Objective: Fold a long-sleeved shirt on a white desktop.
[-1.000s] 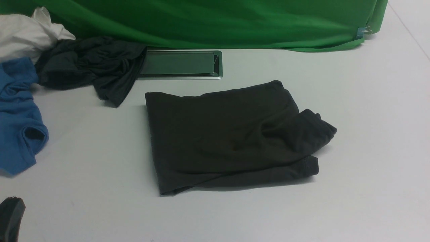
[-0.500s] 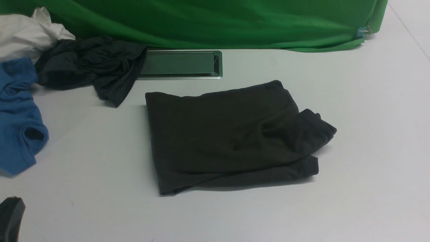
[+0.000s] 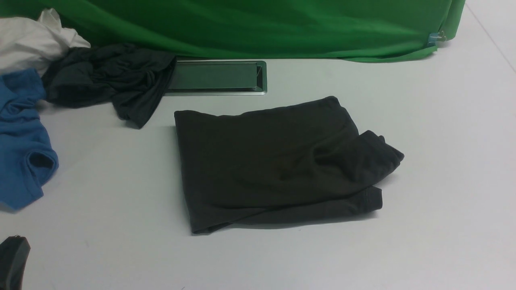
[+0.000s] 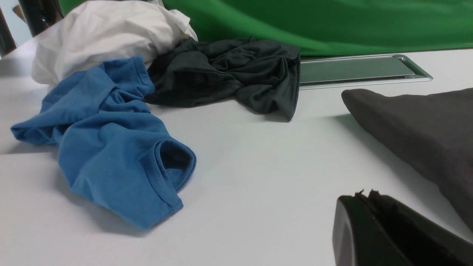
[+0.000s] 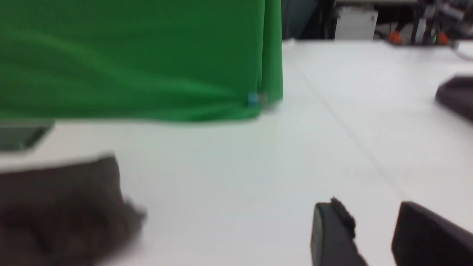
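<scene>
The long-sleeved shirt (image 3: 274, 165) lies folded into a dark brownish-black rectangle in the middle of the white desktop (image 3: 443, 161), a sleeve cuff bunched at its right edge. The left wrist view catches its corner (image 4: 417, 129), and the blurred right wrist view shows it too (image 5: 63, 207). My left gripper (image 3: 12, 262) sits at the near left corner, well clear of the shirt. Its tips (image 4: 366, 194) are pressed together, shut on nothing. My right gripper (image 5: 369, 210) is absent from the front view. It stands open over bare desktop, away from the shirt.
At the far left lie a crumpled charcoal garment (image 3: 109, 80), a blue shirt (image 3: 20, 141) and a white cloth (image 3: 32, 40). The grey cable hatch (image 3: 215, 77) sits behind the folded shirt, below the green backdrop (image 3: 262, 24). A dark object (image 5: 456, 96) lies on a neighbouring desk.
</scene>
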Controlling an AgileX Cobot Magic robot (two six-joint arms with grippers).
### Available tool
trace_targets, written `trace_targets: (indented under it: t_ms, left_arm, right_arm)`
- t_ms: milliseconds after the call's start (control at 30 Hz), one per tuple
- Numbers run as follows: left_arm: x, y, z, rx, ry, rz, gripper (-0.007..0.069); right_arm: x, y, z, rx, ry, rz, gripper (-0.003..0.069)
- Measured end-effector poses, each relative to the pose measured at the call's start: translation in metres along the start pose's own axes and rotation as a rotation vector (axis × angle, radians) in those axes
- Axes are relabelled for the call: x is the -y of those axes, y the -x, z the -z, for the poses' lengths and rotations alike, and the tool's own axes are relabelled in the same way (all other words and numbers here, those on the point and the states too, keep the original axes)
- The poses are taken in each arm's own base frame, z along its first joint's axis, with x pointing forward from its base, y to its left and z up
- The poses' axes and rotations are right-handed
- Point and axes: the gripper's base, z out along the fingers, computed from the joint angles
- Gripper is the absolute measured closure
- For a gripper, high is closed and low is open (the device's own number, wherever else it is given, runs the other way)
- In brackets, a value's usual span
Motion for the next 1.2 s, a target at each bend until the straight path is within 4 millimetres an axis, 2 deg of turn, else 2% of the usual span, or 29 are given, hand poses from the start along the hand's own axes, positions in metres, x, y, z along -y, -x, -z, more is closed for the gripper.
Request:
trace_targets:
  t_ms: [67,133,1200]
  left_arm:
    - [0.000,0.000,0.000,-0.001,0.000,0.000,0.0605]
    - [0.000,0.000,0.000,0.002,0.000,0.002,0.0605]
    - [0.000,0.000,0.000,0.001,-0.001,0.002,0.0605]
  right_arm:
    - [0.000,-0.019,0.003,-0.024,-0.003,-0.023,0.0420]
    - [0.000,-0.024,0.005,-0.042,-0.004,-0.036,0.0420]
    - [0.000,-0.025,0.005,-0.049,0.002,-0.034,0.0420]
